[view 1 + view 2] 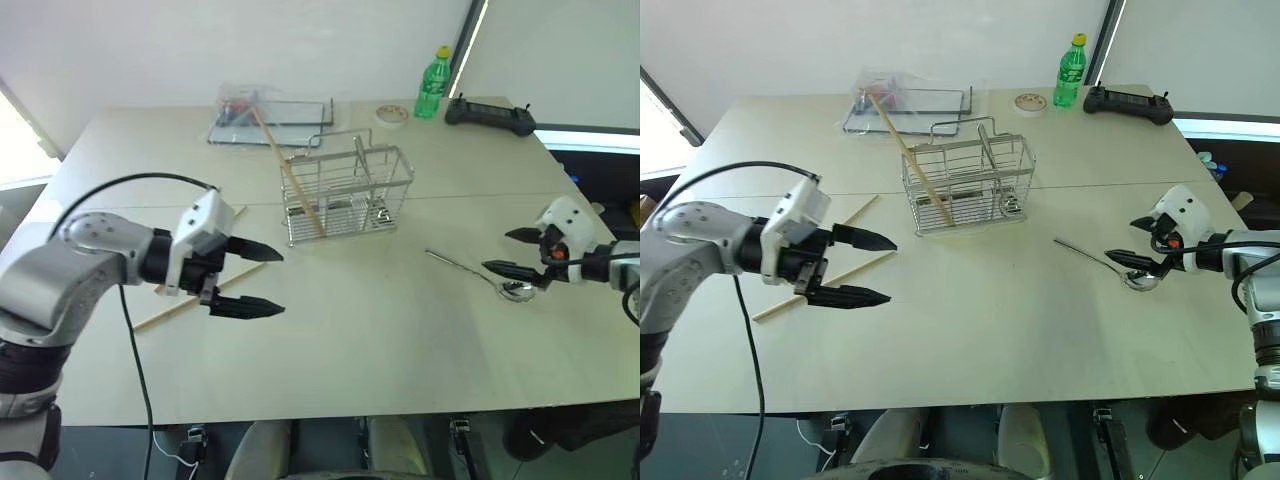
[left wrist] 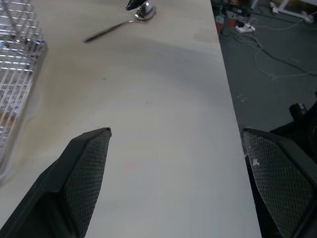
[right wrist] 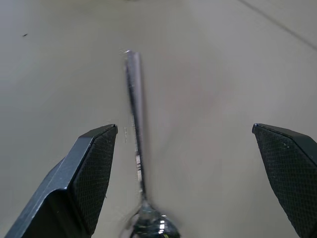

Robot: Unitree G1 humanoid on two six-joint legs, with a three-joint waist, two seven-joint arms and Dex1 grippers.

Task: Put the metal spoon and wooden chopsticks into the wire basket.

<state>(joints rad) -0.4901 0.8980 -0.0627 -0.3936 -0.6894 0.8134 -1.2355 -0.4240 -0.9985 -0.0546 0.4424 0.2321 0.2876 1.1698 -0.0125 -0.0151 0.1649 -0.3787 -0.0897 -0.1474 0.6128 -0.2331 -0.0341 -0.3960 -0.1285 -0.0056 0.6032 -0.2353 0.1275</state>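
1. Metal spoon (image 1: 1108,264): lies flat on the table (image 1: 1020,340), at four o'clock from the wire basket (image 1: 970,185); bowl end nearest the right gripper (image 1: 1137,249).
2. Right gripper: fingers spread wide, straddling the spoon's bowl end, nothing held.
3. Left gripper (image 1: 258,280): fingers spread wide, empty, above bare table.
4. Wooden chopsticks: one (image 1: 288,172) leans in the basket; two lie on the table at eight o'clock from it.

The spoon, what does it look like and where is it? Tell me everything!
The spoon is shiny silver metal, with a long thin straight handle and a small oval bowl. It lies flat on the pale table, right of the basket, handle pointing towards it. The open right gripper is at its bowl; whether it touches is unclear.
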